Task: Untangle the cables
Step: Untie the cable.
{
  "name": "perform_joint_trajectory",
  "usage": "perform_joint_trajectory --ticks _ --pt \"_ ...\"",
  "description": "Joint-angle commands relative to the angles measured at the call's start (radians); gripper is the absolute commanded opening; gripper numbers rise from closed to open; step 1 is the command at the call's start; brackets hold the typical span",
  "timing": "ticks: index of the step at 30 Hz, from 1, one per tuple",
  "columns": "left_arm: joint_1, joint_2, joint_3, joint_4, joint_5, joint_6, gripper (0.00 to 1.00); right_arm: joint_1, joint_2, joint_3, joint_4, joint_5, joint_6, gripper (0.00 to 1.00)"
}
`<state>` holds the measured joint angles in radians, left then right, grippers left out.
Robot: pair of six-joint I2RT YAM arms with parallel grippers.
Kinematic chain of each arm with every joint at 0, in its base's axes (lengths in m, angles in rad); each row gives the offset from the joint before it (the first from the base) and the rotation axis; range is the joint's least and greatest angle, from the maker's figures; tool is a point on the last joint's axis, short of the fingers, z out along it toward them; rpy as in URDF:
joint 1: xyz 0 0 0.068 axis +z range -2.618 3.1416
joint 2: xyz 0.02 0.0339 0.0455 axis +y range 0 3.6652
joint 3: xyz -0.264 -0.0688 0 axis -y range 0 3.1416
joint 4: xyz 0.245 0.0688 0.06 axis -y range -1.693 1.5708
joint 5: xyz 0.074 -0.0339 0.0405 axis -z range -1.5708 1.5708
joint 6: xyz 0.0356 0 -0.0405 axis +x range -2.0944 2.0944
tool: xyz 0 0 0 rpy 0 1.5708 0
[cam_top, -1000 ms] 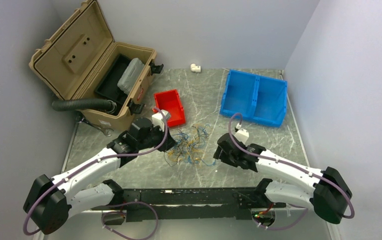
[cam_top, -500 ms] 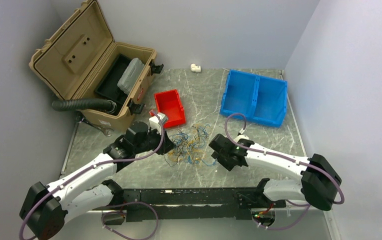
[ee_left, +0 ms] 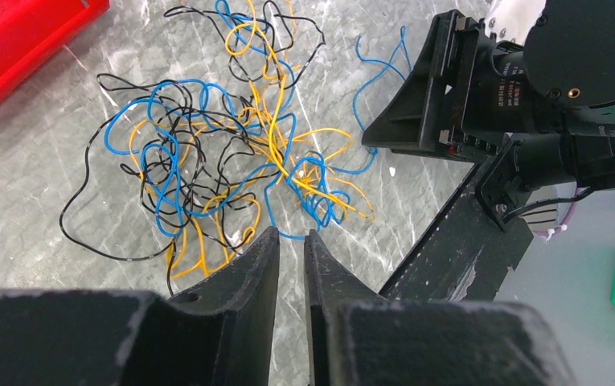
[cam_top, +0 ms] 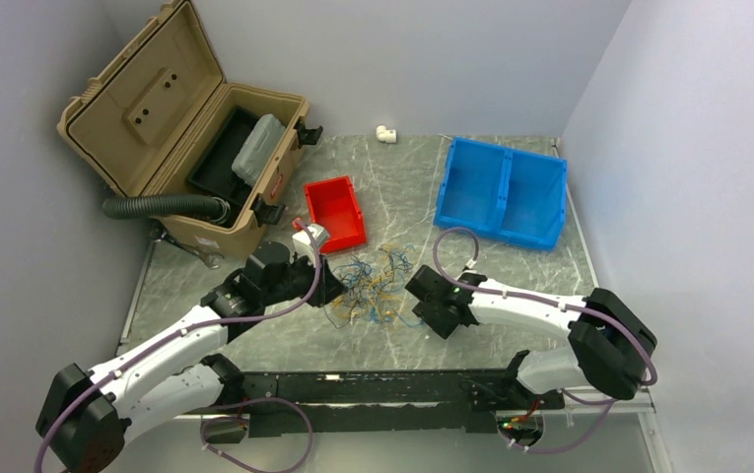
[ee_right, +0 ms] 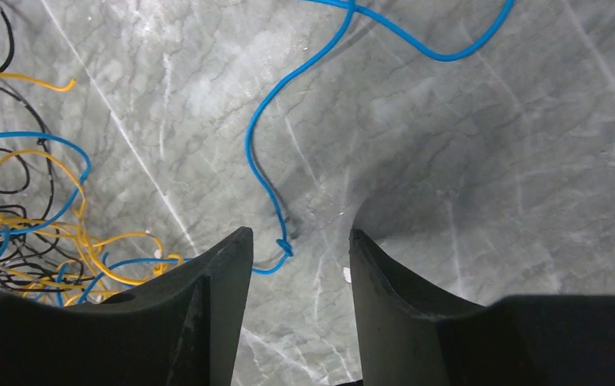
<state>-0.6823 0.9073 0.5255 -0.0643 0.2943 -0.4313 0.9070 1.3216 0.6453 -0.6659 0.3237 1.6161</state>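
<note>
The cables [cam_top: 373, 286] lie tangled on the worktop [cam_top: 540, 271] just on the near side of the red bin [cam_top: 334, 212]. The right end effector [ee_right: 300, 241] hangs half-open and empty, straddling a knotted bend in a loose blue strand [ee_right: 248, 145]. Best to pinch that bend squarely and draw it slowly away from the bin, while the left end effector [ee_left: 291, 241], narrowed to an empty slit, pins the clump.
</note>
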Motion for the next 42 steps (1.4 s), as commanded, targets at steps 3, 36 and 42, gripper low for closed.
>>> perform_joint_trajectory --ticks 3,36,42 --pt "-0.006 0.008 0.007 0.043 0.028 0.003 0.22 0.004 0.057 0.010 0.099 -0.059 0.014 0.45" --pt "-0.027 0.091 0.176 0.105 0.147 0.066 0.46 0.003 -0.489 0.342 0.045 0.314 -0.507 0.00" --pt "-0.050 0.111 0.221 0.198 0.167 0.094 0.56 0.004 -0.474 0.454 0.109 0.345 -0.673 0.00"
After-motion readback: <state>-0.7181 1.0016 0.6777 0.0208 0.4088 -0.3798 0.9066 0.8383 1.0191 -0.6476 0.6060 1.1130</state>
